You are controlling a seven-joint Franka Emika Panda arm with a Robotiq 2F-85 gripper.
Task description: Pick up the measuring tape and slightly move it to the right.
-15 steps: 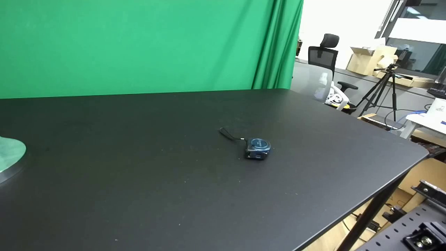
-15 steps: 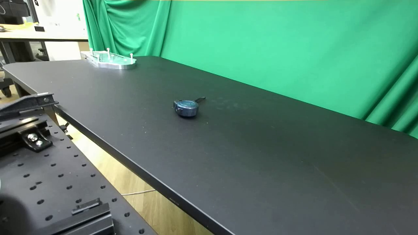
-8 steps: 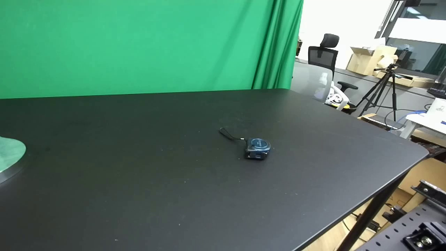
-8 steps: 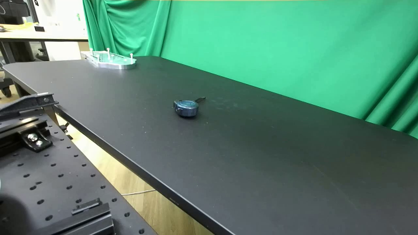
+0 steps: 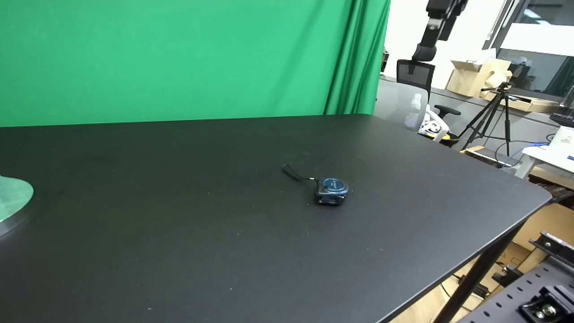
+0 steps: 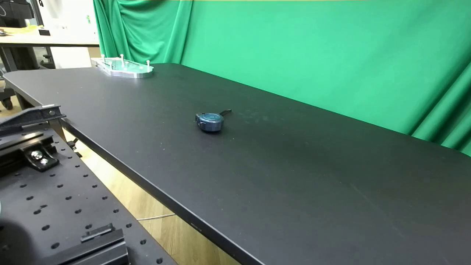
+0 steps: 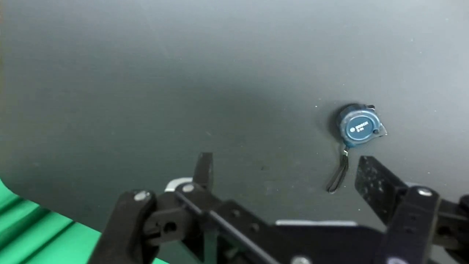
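The measuring tape is a small dark blue, rounded case with a thin black wrist strap. It lies flat on the black table in both exterior views (image 5: 332,190) (image 6: 210,122). In the wrist view the measuring tape (image 7: 359,126) is right of centre, with its strap pointing down toward the right finger. My gripper (image 7: 285,156) is open and empty, its fingers wide apart, well above the table. The measuring tape is ahead of the right finger, not between the fingers. In an exterior view part of the gripper (image 5: 437,31) shows at the top right edge; the rest is out of frame.
The black table (image 5: 179,233) has a right edge beside a perforated metal plate (image 6: 84,198). A clear plate with metal posts (image 6: 123,68) sits at the table's far end. A green curtain (image 5: 179,58) hangs behind the table.
Part of the gripper has come into an exterior view from the top right. The measuring tape has not moved.
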